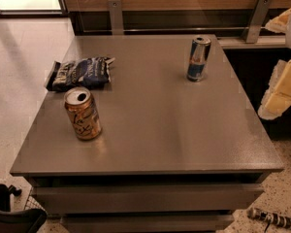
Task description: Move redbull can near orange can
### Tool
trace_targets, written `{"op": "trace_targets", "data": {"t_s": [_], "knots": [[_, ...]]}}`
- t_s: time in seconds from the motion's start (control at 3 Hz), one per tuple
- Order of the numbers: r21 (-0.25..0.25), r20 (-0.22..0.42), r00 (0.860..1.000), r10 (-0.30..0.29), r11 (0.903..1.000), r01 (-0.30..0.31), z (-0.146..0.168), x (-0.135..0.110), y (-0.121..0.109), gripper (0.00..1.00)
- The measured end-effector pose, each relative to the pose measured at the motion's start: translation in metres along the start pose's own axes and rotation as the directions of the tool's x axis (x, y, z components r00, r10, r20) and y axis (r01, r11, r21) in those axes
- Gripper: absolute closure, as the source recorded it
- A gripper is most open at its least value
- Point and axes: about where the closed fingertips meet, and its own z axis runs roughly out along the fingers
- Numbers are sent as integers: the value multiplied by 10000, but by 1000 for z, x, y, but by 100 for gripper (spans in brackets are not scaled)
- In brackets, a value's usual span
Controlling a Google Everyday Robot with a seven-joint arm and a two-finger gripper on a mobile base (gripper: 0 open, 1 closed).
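I have the gripper [280, 90] at the right edge of the camera view. It is the pale, blocky shape hanging off the side of the counter [155, 135] and touching nothing. It is cut by the frame there, but its fingers are wide apart.

The redbull can [199, 58] stands upright near the back right corner of the counter, its long axis straight up and its open top showing. From the gripper it lies to the left in the view and a little farther back, near but clearly apart. I judge this the relation that matters: the reach has to go inward over the counter's right edge and meet the can from the side, square to that upright axis. The can is slim and tall, so an off-centre touch could tip it.

The orange can [82, 113] stands upright near the front left corner, well apart from the redbull can, on the diagonal across the counter. A dark snack bag [81, 72] lies flat behind the orange can by the left edge. I would put the redbull can down on the orange can's right or front side, away from the bag.

The task looks not yet begun to me, with the redbull can not yet grasped.
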Motion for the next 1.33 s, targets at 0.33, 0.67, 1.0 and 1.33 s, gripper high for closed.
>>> {"op": "trace_targets", "data": {"t_s": [0.33, 0.67, 1.0, 1.33], "knots": [[887, 952, 9936, 604, 9937, -689, 12, 20, -42, 0], [1773, 2592, 9597, 1081, 9715, -1573, 30, 38, -95, 0], [1991, 5312, 8347, 1448, 9363, -2892, 59, 34, -156, 0], [1052, 6860, 6999, 1988, 9247, -3658, 83, 20, -176, 0]]}}
